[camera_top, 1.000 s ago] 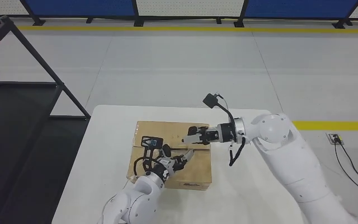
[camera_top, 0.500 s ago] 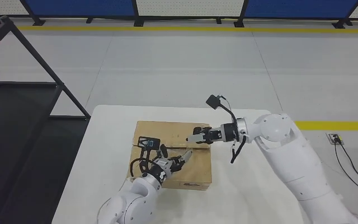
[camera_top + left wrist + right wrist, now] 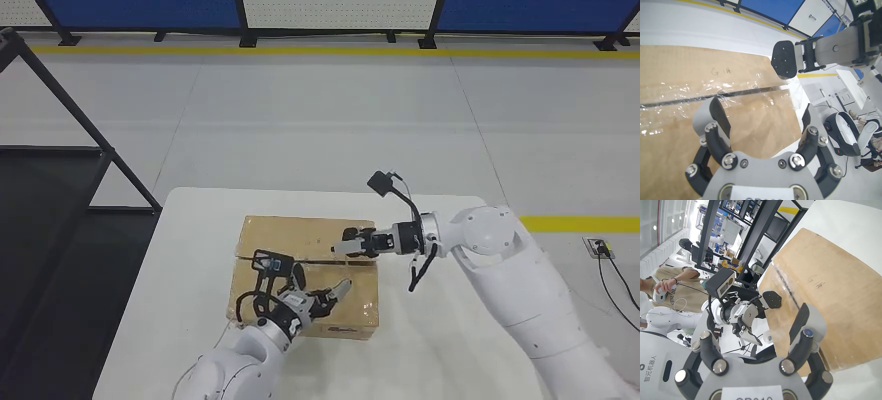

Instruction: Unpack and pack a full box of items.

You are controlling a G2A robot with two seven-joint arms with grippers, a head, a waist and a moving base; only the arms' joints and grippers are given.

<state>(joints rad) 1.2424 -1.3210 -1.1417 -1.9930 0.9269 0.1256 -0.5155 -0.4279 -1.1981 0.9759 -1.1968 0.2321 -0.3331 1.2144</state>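
On the white table [image 3: 190, 260] lies the closed brown cardboard box [image 3: 290, 232], its centre seam under crinkled clear tape [image 3: 696, 96]. It looks stiff and is probably heavy while full, so the seam's end seems the place to lift the flaps. The right gripper [image 3: 350, 243] hangs spread at that end, and the left gripper [image 3: 762, 106] hangs spread over the box's near flap.

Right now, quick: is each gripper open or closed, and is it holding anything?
Left gripper: open, empty, over the taped cardboard box.
Right gripper: open, empty, at the box's edge by the seam.
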